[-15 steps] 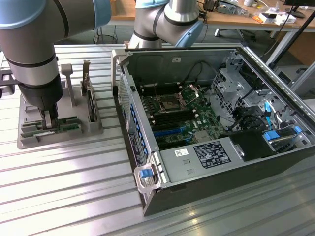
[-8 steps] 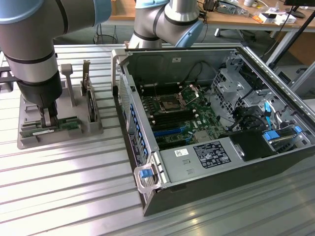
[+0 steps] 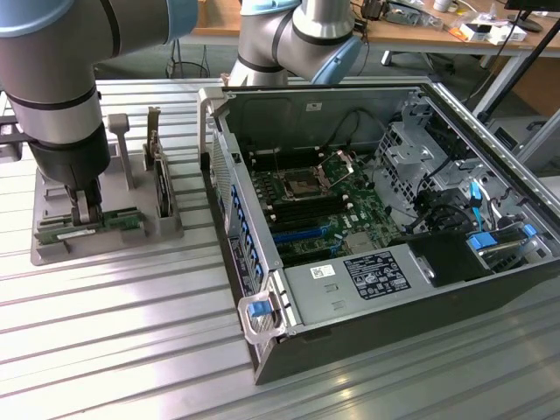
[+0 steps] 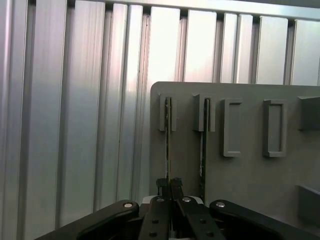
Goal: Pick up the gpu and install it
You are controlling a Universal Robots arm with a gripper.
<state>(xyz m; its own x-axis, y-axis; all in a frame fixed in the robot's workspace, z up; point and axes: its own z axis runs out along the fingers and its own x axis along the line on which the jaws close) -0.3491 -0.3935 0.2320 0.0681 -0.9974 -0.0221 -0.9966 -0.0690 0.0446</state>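
The gpu [image 4: 168, 140] is a thin green board standing on edge in a slot of the grey holder [image 4: 250, 175]. My gripper [image 4: 169, 187] is directly over it with both fingers pressed onto the board's upper edge. In the exterior view, at that view's left, the gripper [image 3: 85, 210] reaches straight down into the holder [image 3: 52, 249], and the green gpu [image 3: 109, 224] runs along between the fingers. A second thin board [image 4: 204, 150] stands in the neighbouring slot, untouched.
A dark upright expansion card [image 3: 160, 179] stands in the holder just beyond the gripper. The open computer case [image 3: 262, 315] lies at the exterior view's right, its green motherboard [image 3: 324, 210] exposed. Everything rests on a ribbed metal table [image 3: 131, 350].
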